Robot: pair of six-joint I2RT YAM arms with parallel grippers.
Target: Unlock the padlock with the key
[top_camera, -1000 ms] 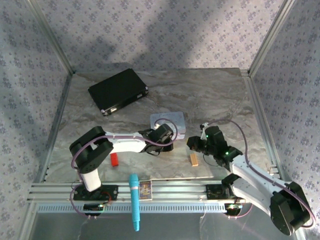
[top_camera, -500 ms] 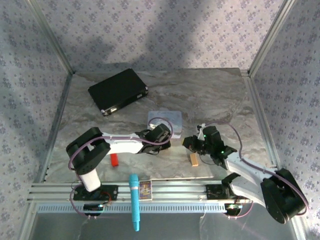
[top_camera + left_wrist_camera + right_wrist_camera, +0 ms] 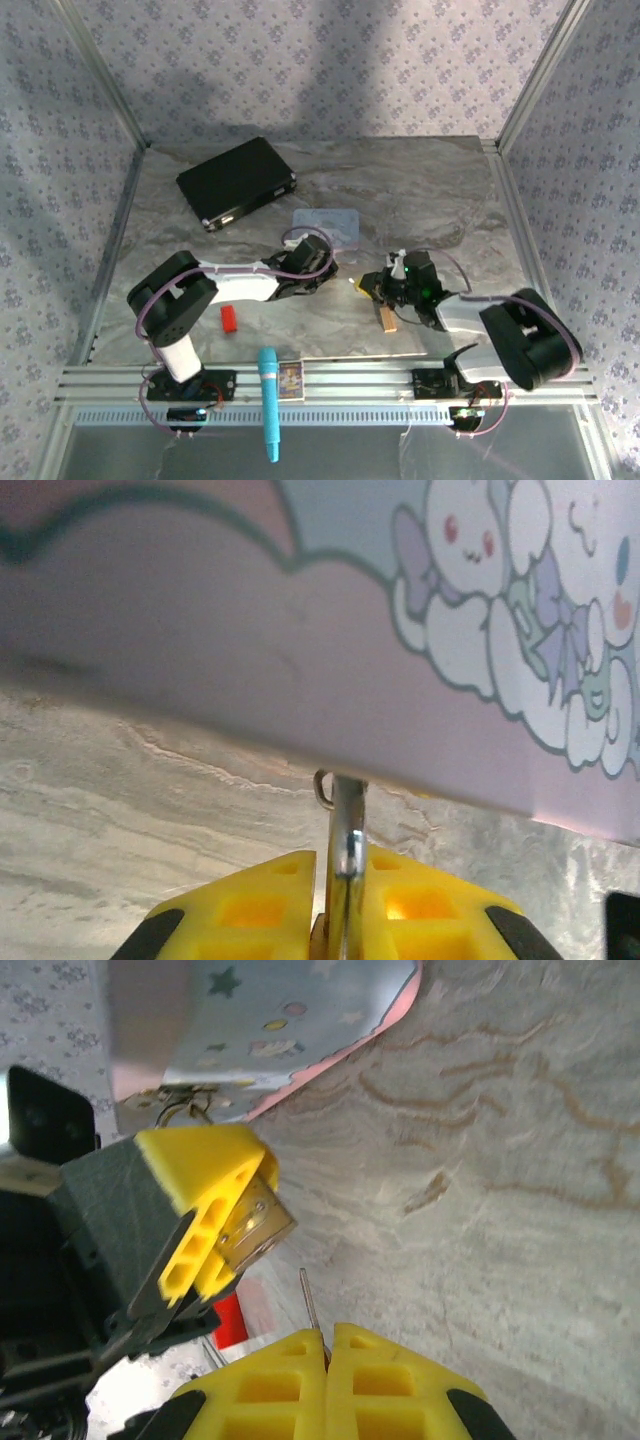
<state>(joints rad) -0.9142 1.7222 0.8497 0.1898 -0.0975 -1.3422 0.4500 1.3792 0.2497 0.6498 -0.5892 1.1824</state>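
The brass padlock [image 3: 256, 1224] is pinched between the yellow fingers [image 3: 205, 1165] of my left gripper [image 3: 340, 862], which is shut on it. Its metal body [image 3: 346, 825] sticks out past the fingertips, close under the edge of the pastel tin box [image 3: 300, 640]. My right gripper [image 3: 328, 1332] is shut on the thin silvery key [image 3: 309, 1298], whose tip points toward the padlock's body with a small gap between them. From above, the left gripper [image 3: 328, 266] and right gripper [image 3: 362, 287] sit close together at mid-table, in front of the tin box [image 3: 326, 222].
An orange-tan block [image 3: 387, 318] lies just under the right wrist and a red block [image 3: 229, 318] by the left arm. A black case [image 3: 237, 182] sits at the back left. A blue marker [image 3: 268, 400] and a small card [image 3: 290, 378] rest on the front rail.
The left gripper closed a little further and shifted back-left, and the tin box slid back with it. The right gripper moved left toward the left one, its arm folding in.
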